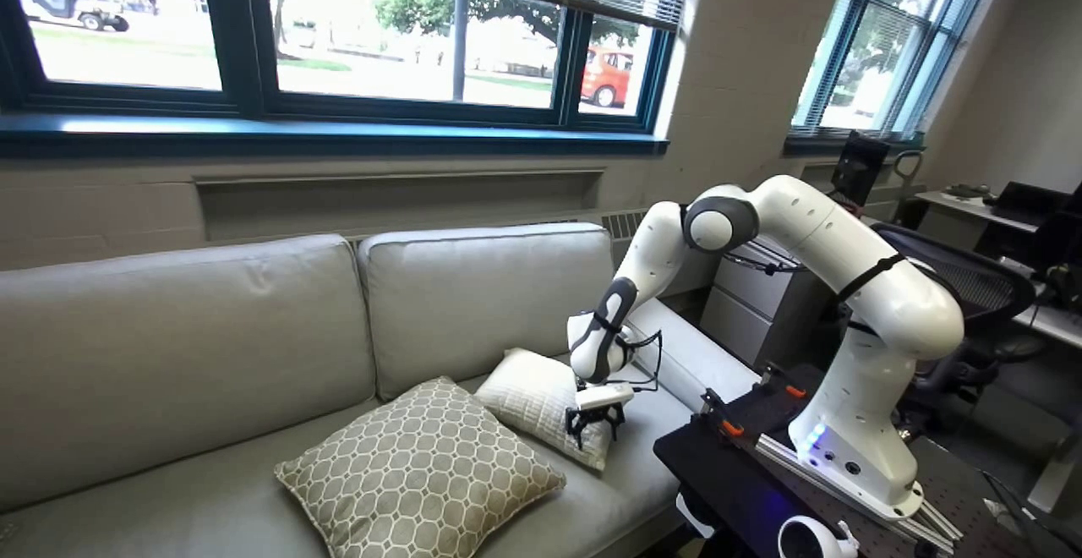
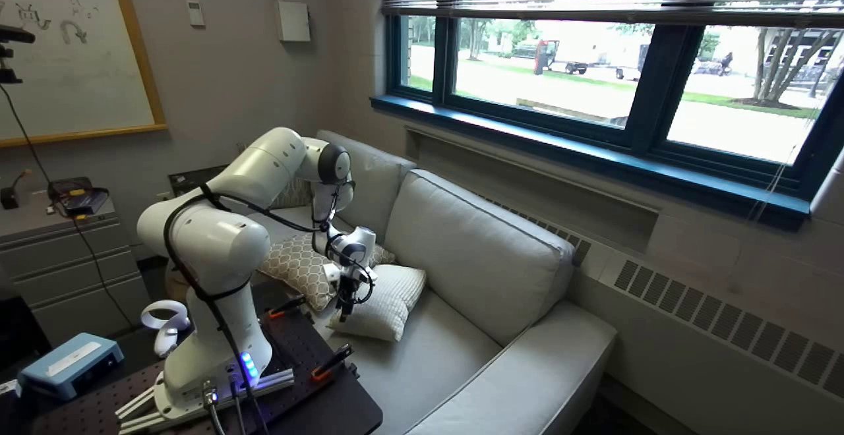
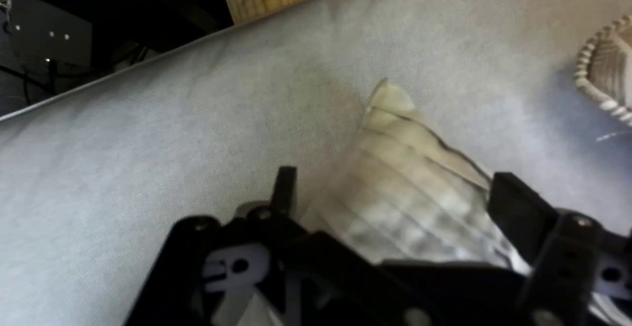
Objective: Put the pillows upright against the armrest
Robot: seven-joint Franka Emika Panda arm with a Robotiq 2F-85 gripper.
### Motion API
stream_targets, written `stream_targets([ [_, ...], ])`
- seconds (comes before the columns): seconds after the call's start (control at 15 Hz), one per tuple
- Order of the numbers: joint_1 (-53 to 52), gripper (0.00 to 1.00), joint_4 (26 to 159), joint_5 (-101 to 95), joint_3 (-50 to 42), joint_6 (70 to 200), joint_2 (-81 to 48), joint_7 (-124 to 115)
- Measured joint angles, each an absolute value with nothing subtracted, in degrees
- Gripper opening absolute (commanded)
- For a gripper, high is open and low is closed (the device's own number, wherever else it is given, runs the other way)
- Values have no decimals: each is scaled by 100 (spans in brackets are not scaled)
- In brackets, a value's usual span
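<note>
The cream-white pillow (image 1: 528,389) lies on the couch seat, with its quilted face showing and a gap between it and the armrest (image 2: 527,372). Beside it, farther from that armrest, rests the tan lattice pillow (image 1: 423,465), flat on the seat; only its corner (image 3: 614,66) enters the wrist view. My gripper (image 1: 596,433) points down over the cream pillow's front part. In the wrist view the jaws stand wide apart, and a corner of the cream pillow (image 3: 414,178) shows between and beyond them. Whether the fingers (image 3: 285,187) touch the fabric, I cannot tell.
Tall back cushions (image 1: 490,287) line the couch behind the pillows. A black table (image 2: 343,389) bearing the robot base stands against the couch's front, with orange-tipped clamps (image 2: 333,362) along its edge. The grey seat (image 2: 448,336) stretches between cream pillow and armrest.
</note>
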State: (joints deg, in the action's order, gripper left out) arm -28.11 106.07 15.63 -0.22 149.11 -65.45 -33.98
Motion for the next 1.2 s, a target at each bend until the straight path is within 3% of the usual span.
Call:
stream_targets([
  [1.07,-4095,100,10652,944,-1088,16275,-6887,-4093],
  [1.13,-4169,75,10549,943,-1062,16275,-6971,-4093],
  [1.2,-4244,73,10445,940,-1034,16270,-7058,-4093],
])
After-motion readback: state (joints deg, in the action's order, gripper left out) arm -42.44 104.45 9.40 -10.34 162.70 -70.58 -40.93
